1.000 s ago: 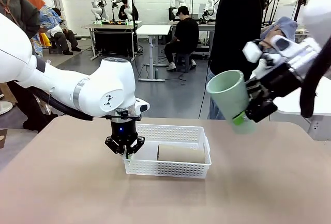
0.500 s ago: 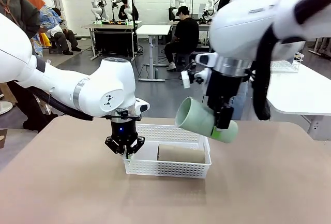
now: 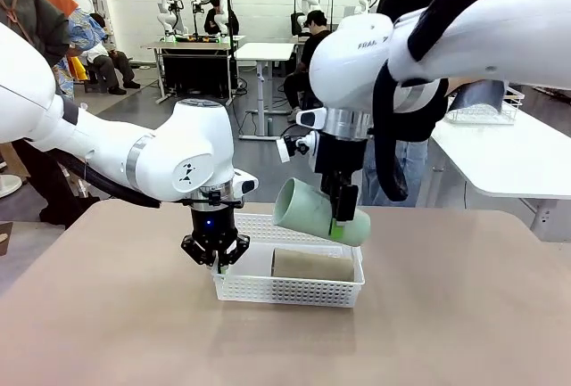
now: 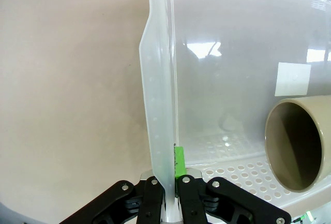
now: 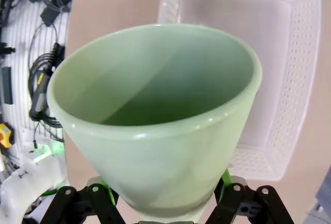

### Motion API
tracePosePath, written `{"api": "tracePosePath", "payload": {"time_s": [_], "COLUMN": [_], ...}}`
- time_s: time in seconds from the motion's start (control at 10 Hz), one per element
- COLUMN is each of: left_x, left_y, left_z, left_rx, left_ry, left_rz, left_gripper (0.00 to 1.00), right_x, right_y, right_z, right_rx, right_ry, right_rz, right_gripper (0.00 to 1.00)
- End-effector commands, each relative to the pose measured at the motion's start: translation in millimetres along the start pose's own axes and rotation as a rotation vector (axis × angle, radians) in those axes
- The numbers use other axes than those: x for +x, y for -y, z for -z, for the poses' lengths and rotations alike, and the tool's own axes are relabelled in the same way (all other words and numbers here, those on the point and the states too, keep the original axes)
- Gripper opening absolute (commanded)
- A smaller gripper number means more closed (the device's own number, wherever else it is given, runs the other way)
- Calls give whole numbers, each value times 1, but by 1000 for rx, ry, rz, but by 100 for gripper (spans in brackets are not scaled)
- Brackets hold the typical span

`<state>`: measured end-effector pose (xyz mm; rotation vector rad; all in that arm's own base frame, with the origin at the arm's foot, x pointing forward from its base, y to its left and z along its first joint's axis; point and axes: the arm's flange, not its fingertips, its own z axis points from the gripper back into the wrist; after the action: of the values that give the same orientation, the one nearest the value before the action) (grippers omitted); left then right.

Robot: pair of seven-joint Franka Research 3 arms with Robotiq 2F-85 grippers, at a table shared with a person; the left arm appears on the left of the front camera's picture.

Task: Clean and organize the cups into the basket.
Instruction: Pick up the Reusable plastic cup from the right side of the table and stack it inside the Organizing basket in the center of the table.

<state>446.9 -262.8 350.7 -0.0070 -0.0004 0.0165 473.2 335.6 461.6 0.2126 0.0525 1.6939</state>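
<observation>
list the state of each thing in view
basket: upright, end wall pinched
tan cup: lying on its side inside the basket
mint green cup: tilted, in the air above the basket
left tool: shut on the basket wall
right tool: gripping the mint green cup

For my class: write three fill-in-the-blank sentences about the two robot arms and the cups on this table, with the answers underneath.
1. The left pincer is clamped on the end wall of the white ____.
2. The right pincer holds a tilted cup coloured mint ____.
3. The tan cup lies on its ____.

Missing words: basket; green; side.
</observation>
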Motion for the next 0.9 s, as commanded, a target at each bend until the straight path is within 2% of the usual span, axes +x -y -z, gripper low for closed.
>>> {"api": "tracePosePath", "payload": {"time_s": [0.0, 0.4, 0.6, 0.7, 0.8], "left_x": [-1, -1, -1, -1, -1], "left_y": [-1, -1, -1, -1, -1], "left_z": [0, 0, 0, 0, 0], "left_rx": [-2, -2, -2, -2, -2], "left_ry": [0, 0, 0, 0, 0], "left_rz": [-3, -3, -3, -3, -3], "left_gripper": [0, 0, 0, 0, 0], "right_x": [-4, -13, -14, -11, -11], "right_y": [23, 45, 42, 52, 52], "right_z": [5, 30, 33, 23, 23], "right_rx": [-21, -115, -180, -115, -115], "right_ry": [13, 155, 201, 129, 129], "right_rz": [57, 61, 1, 69, 69], "right_gripper": [83, 83, 83, 83, 83]}}
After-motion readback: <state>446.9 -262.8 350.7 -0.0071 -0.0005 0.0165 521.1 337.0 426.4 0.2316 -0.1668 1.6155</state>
